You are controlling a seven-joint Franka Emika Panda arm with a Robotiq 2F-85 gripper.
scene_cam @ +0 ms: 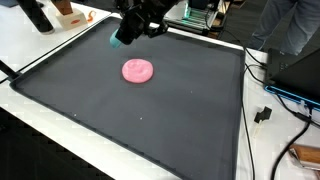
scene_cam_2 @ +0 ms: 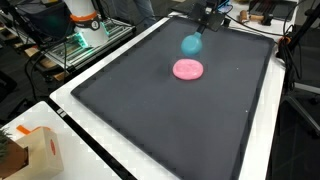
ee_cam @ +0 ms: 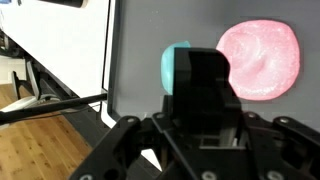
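Note:
My gripper (scene_cam: 123,37) hangs above the far part of a dark mat (scene_cam: 150,120), shut on a small teal object (scene_cam: 118,41) that sticks out below the fingers. In another exterior view the teal object (scene_cam_2: 191,44) floats under the gripper (scene_cam_2: 195,36), just beyond a flat pink disc (scene_cam_2: 187,69). The pink disc (scene_cam: 137,70) lies on the mat, apart from the gripper. In the wrist view a black finger hides most of the teal object (ee_cam: 174,66); the pink disc (ee_cam: 260,58) sits to its right.
A white table rim (scene_cam: 40,105) borders the mat. A cardboard box (scene_cam_2: 40,150) stands at one corner. Cables and a plug (scene_cam: 264,113) lie beside the mat, with a person (scene_cam: 290,25) behind. Lab gear (scene_cam_2: 85,25) stands past the far edge.

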